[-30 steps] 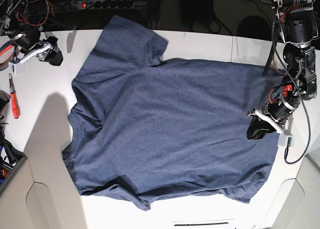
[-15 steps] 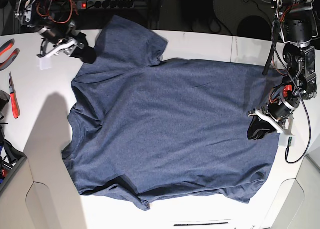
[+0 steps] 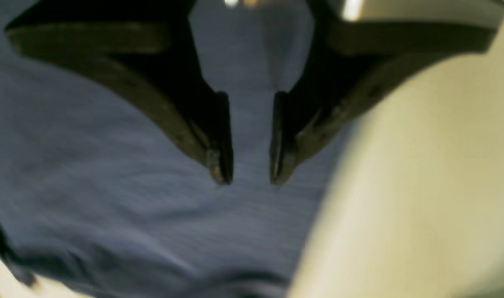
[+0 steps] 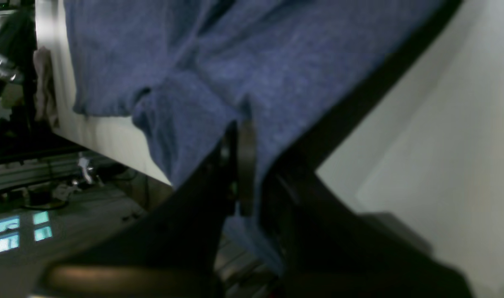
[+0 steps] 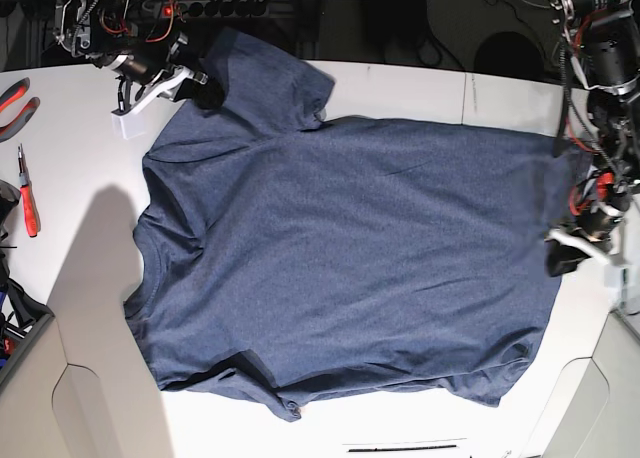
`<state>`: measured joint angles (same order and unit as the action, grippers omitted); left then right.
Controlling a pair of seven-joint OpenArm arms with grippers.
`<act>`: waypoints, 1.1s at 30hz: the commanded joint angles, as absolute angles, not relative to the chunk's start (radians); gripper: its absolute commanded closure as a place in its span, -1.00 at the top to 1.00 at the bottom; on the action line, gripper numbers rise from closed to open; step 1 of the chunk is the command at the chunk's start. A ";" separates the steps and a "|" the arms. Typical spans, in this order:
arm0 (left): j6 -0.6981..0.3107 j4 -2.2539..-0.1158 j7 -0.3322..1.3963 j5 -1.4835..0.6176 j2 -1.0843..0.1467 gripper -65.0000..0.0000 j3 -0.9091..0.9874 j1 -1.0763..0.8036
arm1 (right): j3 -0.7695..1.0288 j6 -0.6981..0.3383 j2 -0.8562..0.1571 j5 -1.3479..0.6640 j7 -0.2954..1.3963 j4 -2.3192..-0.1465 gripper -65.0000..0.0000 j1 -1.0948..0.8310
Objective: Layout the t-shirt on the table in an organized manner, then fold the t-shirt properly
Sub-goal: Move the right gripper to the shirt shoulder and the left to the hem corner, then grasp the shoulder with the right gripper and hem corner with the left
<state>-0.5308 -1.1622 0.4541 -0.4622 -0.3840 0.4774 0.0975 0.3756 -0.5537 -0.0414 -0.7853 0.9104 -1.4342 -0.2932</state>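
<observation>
You see the large matte white table (image 5: pixel 90 168) with free room left of the dark heathered navy-blue t-shirt (image 5: pixel 340 258) lying spread flat. The right gripper (image 5: pixel 205 90) pinches its sleeve edge; the left gripper (image 5: pixel 562 261) fingers stand apart at the hem.

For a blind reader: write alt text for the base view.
A dark blue t-shirt lies spread flat on a white table, seen from above. The right gripper is shut on the far sleeve at top left; the left gripper, jaws apart, sits at the shirt's right edge.
</observation>
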 commanded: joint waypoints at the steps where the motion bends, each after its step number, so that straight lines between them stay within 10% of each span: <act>1: -0.535 -1.170 0.451 -0.479 -0.411 -0.42 0.526 0.113 | 0.380 -0.554 -0.047 -0.779 0.910 -1.445 -1.00 -0.293; 10: -0.535 -0.999 0.518 -0.622 -0.505 -0.16 0.783 0.009 | 0.380 -0.554 -0.047 -0.767 0.910 -1.446 -1.00 -0.291; 33: -0.589 -0.908 0.641 -0.773 -0.397 -0.16 0.732 -0.093 | 0.380 -0.554 -0.047 -0.766 0.910 -1.445 -1.00 -0.291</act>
<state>-0.6067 -0.9043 0.5983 -0.8055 -0.3836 0.7338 -0.0826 0.3767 -0.5541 -0.0410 -0.7696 0.9104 -1.4342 -0.2905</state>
